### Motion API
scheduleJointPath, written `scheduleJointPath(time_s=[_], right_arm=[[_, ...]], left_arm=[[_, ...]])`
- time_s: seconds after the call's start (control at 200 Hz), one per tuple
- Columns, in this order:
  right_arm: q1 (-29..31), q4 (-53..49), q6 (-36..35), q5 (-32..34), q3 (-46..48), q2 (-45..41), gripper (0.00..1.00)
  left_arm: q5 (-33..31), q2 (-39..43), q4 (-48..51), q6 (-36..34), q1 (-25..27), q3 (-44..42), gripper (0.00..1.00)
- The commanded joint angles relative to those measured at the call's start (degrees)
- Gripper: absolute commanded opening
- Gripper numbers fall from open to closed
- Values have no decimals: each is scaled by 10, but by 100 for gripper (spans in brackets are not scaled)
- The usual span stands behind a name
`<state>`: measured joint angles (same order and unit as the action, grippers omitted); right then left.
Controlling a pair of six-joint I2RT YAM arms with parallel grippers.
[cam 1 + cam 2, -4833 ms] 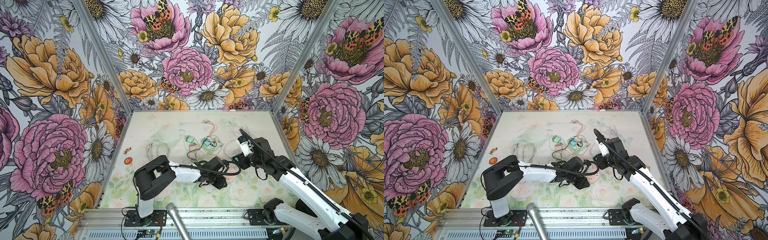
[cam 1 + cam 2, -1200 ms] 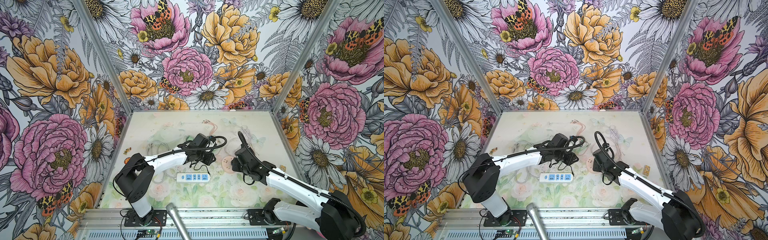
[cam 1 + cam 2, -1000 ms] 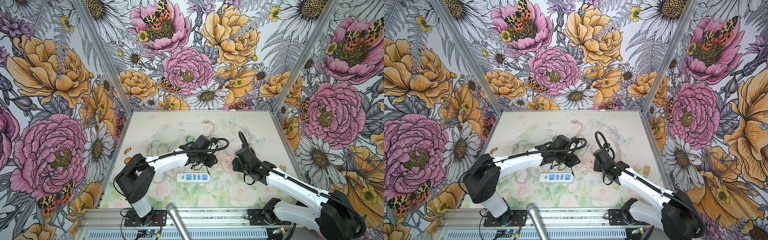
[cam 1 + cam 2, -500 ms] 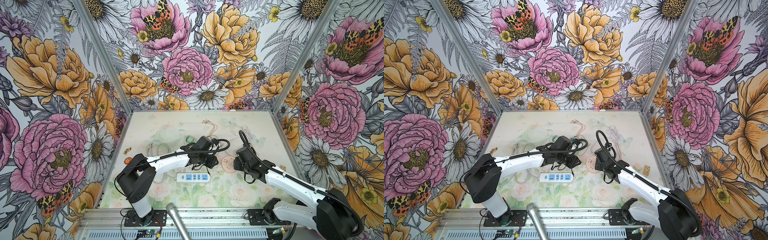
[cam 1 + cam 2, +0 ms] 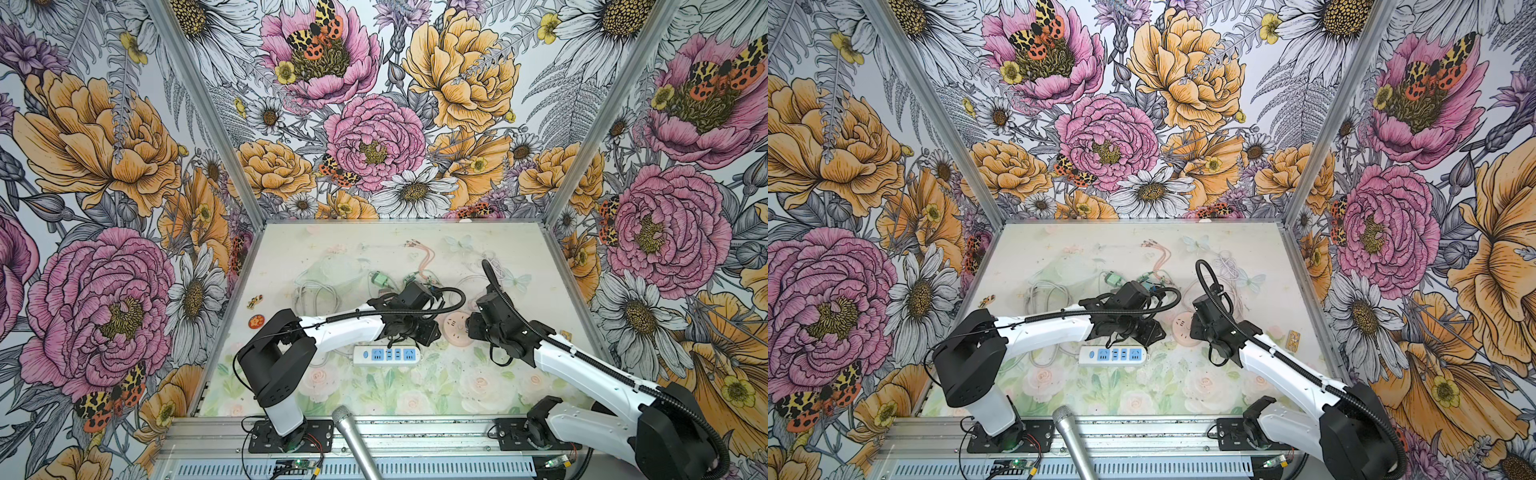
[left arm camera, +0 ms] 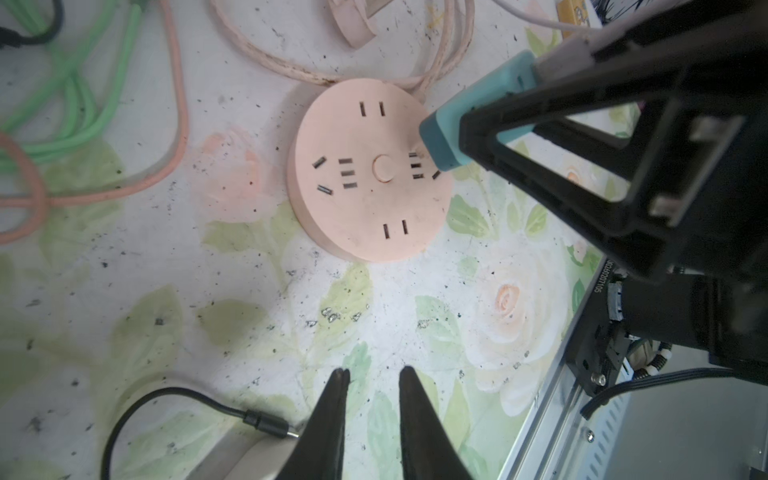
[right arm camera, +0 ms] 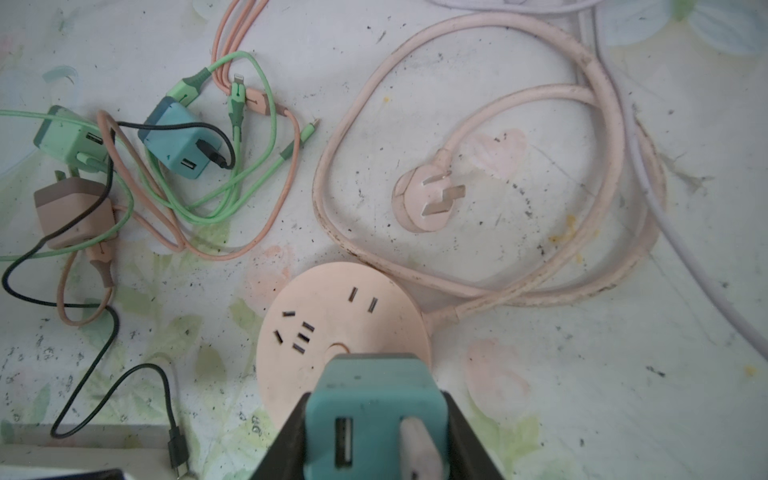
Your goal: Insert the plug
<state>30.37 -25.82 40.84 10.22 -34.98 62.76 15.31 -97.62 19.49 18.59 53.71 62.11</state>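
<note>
My right gripper (image 7: 376, 419) is shut on the plug (image 7: 374, 399), a teal charger block with a pale cable in one of its USB ports. The plug's front end is held above the round pink socket (image 6: 365, 178) beside its centre button; its prongs are hidden. In both top views the right gripper (image 5: 473, 328) (image 5: 1196, 328) stands at the socket's (image 5: 456, 330) right edge. My left gripper (image 6: 372, 374) hovers low over bare table beside the socket, jaws a narrow gap apart with nothing between them. It shows left of the socket in a top view (image 5: 426, 334).
A white power strip (image 5: 386, 354) lies in front of the left gripper. Behind the socket lie its pink cord and three-pin plug (image 7: 428, 199), and a tangle of green, teal and brown chargers (image 7: 178, 141) with cables. A black cable end (image 6: 266, 426) lies by the left fingers.
Over the last second the left gripper drifted slightly right toward the round socket. The right gripper, still holding the plug, edged a little further back over the socket.
</note>
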Motion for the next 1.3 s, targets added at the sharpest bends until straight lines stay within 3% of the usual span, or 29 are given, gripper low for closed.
scheduleJointPath(time_s=[0.0, 0.27, 0.355, 0.595, 0.706, 0.951, 1.101, 1.296], right_arm=[[-15, 16, 1, -6, 6, -30, 0], [-67, 16, -11, -21, 6, -77, 0], [-82, 15, -9, -29, 4, -92, 0], [-149, 15, -32, -43, -13, -105, 0], [-175, 15, -38, -58, -23, -92, 0], [-214, 16, -50, -69, -35, -76, 0], [-230, 17, -54, -80, -42, -63, 0], [-233, 26, -61, -98, -47, -48, 0]], left_arm=[[-32, -11, -11, 54, 32, -1, 25], [-134, -47, -30, 181, 95, 31, 32], [-173, -62, 3, 227, 89, 58, 42], [-169, -106, 4, 283, 101, 107, 46], [-159, -124, 3, 303, 116, 128, 44], [-137, -177, 4, 299, 136, 192, 27], [-114, -226, 4, 291, 128, 238, 25], [-128, -258, 1, 290, 117, 250, 23]])
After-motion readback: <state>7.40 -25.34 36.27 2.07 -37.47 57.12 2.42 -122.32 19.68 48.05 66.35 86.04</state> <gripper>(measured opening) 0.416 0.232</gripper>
